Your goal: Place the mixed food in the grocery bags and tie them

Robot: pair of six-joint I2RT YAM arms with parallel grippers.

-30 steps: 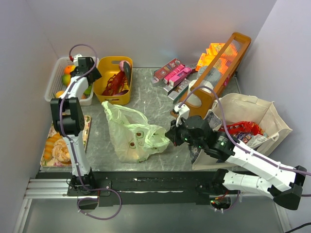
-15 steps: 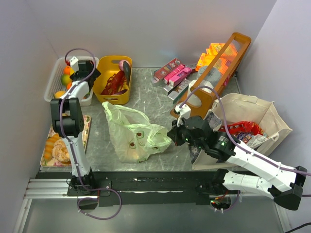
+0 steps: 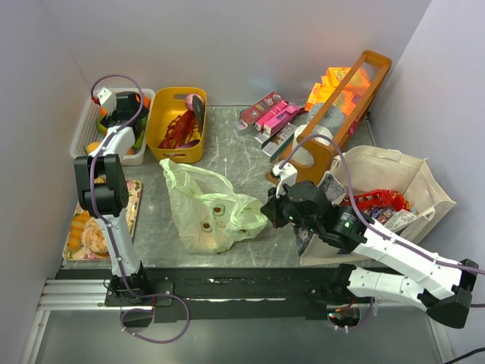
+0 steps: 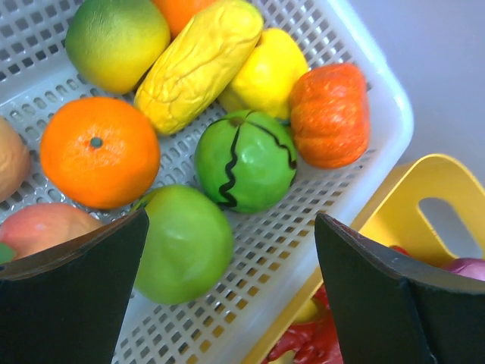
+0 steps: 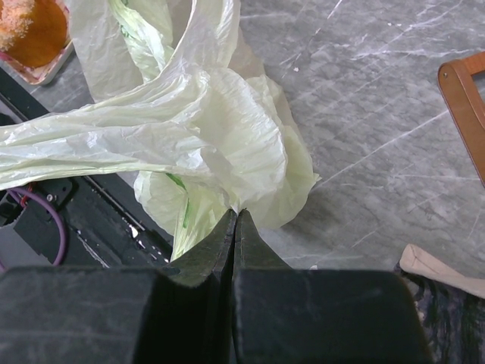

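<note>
The pale green plastic bag (image 3: 206, 206) lies on the table's middle with brown spots printed on it. My right gripper (image 3: 267, 212) is shut on its right handle, and the crinkly plastic (image 5: 189, 129) bunches at the tips of my right gripper (image 5: 235, 216). The beige canvas tote (image 3: 394, 182) lies open at the right with red packets (image 3: 377, 201) inside. My left gripper (image 3: 121, 114) is open over the white basket (image 4: 364, 189) of toy fruit. A green apple (image 4: 186, 243), a striped green fruit (image 4: 246, 159) and an orange (image 4: 98, 152) lie below it.
A yellow basket (image 3: 176, 121) with a red lobster stands beside the white one. Pink and maroon boxes (image 3: 269, 117) lie at the back. A tall brown wooden crate (image 3: 341, 106) leans across the back right. A tray of bread (image 3: 87, 227) sits at the left front.
My left gripper has shifted a little left above the white fruit basket. The right gripper and the bag have hardly moved.
</note>
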